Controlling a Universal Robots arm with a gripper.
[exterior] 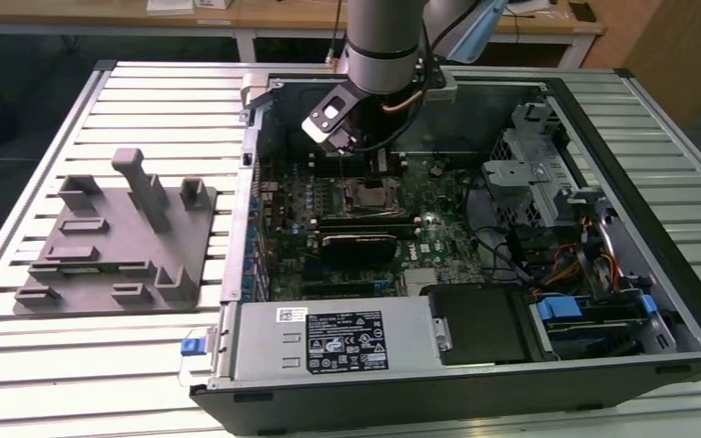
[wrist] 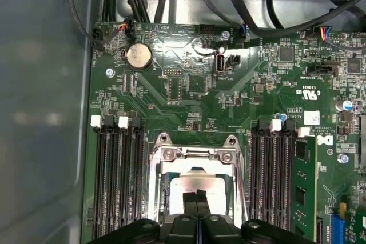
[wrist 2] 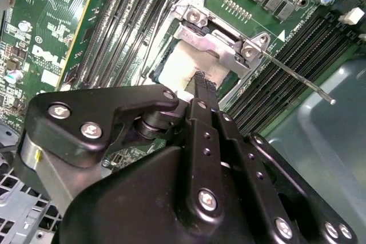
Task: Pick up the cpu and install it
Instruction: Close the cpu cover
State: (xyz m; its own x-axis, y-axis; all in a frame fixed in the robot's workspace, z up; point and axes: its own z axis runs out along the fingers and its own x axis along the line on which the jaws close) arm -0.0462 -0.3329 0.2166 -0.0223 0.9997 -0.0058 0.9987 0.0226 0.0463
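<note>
Hand [wrist: 196, 195] is pinched narrow, tips together, right over the cpu [wrist: 178, 194] sitting in the motherboard's socket [wrist: 194, 154].

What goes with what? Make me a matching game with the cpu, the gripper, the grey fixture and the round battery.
Things:
1. cpu
2. gripper
3. fixture
4. battery

Places:
A. on the table, outside the case
B. lying in the socket
C. shut, right over the cpu
D. on the green board, near its edge

Pairs: 1-B, 2-C, 3-A, 4-D
</note>
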